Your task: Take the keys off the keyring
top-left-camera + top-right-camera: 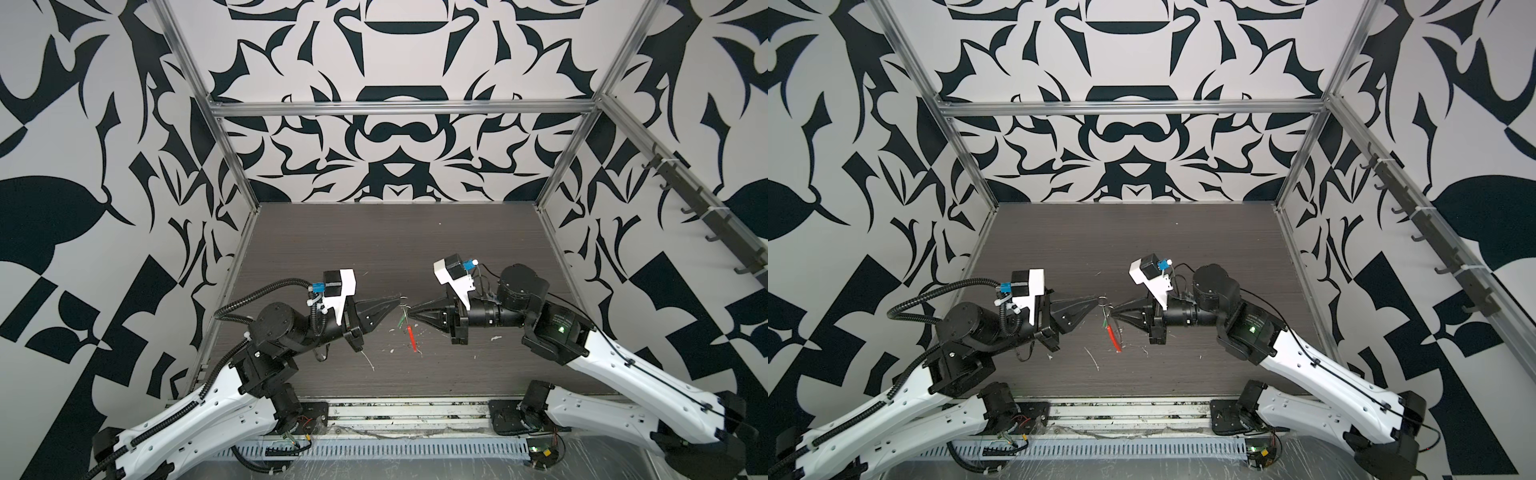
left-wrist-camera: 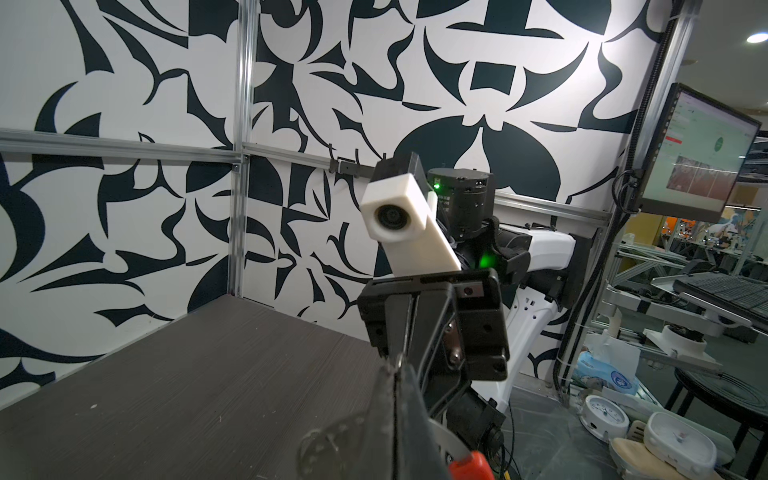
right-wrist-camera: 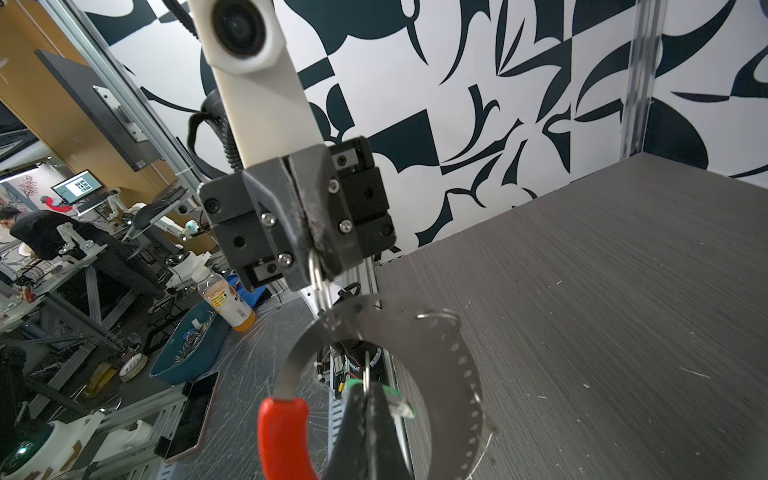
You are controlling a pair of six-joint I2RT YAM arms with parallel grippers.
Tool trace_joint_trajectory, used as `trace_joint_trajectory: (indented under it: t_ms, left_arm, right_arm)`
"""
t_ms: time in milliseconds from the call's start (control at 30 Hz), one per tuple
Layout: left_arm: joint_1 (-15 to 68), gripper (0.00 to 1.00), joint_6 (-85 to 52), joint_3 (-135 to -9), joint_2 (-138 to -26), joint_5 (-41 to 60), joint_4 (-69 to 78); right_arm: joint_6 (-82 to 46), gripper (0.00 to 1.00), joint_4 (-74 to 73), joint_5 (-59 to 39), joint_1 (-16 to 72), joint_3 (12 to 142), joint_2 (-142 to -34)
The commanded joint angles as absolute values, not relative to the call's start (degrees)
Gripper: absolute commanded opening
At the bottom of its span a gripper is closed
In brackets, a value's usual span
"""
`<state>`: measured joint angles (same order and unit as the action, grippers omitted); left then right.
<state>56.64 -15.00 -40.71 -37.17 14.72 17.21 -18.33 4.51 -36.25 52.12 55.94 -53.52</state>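
In both top views the two tools meet tip to tip above the middle of the table (image 1: 374,249). The left gripper (image 1: 397,298) has its jaws pressed together, and so does the right gripper (image 1: 411,311). The keyring (image 1: 410,332) hangs from between the tips toward the near side, with its red sleeve (image 1: 1113,340) lowest. The green tag (image 1: 401,321) sits just under the tips.

In the left wrist view we see the left fingers (image 2: 395,419) closed tight. The keyring's band lies blurred just beside them, and the right gripper faces us beyond.

The right wrist view tells us most. The left gripper is clamped on a small split ring (image 3: 318,274), which threads a hole in the keyring (here plainly a flat punched metal band, not wire). The right fingertips (image 3: 361,428) are clamped at the green tag, and a thin ring rises from between them. The band curves around those fingertips. We cannot pick out a brass key.

Off the table, a blue tub (image 3: 187,353) holds a jumble of small metal pieces, and a bottle (image 3: 228,303) of orange drink stands just beside it.
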Motion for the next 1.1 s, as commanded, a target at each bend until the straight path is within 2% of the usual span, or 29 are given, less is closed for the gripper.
trace_joint_trajectory:
  t_ms: [0, 100, 267, 500, 700, 867, 1067]
  left_arm:
    - [56.9, 0.0, -15.5, -39.9, -37.2, 14.9, 20.7]
    - [56.8, 0.0, -15.4, -39.8, -37.0, 14.2, 20.5]
    - [56.8, 0.0, -14.6, -39.6, -35.1, 11.7, 17.3]
    - [56.8, 0.0, -14.5, -36.5, -31.0, 3.9, 12.6]
    - [56.9, 0.0, -15.5, -33.6, -27.5, -2.1, 8.2]
    - [56.8, 0.0, -18.1, -31.0, -24.4, -10.2, 4.3]
    - [56.8, 0.0, -23.2, -28.8, -24.4, -20.8, -1.4]
  right_arm:
    - [-19.1, 0.0, 0.1, -37.7, 52.5, 56.2, -53.7]
    - [-19.2, 0.0, 0.0, -36.9, 52.6, 56.1, -54.1]
    - [-17.0, 0.0, 5.4, -29.9, 52.6, 55.6, -52.5]
    - [-17.3, 0.0, 5.9, -26.5, 52.6, 51.7, -47.2]
    - [-16.2, 0.0, 11.5, -17.8, 52.6, 50.9, -45.7]
    - [-16.2, 0.0, 12.9, -14.3, 51.3, 47.3, -48.8]
    - [-21.2, 0.0, 6.2, -19.2, 46.0, 41.2, -59.6]
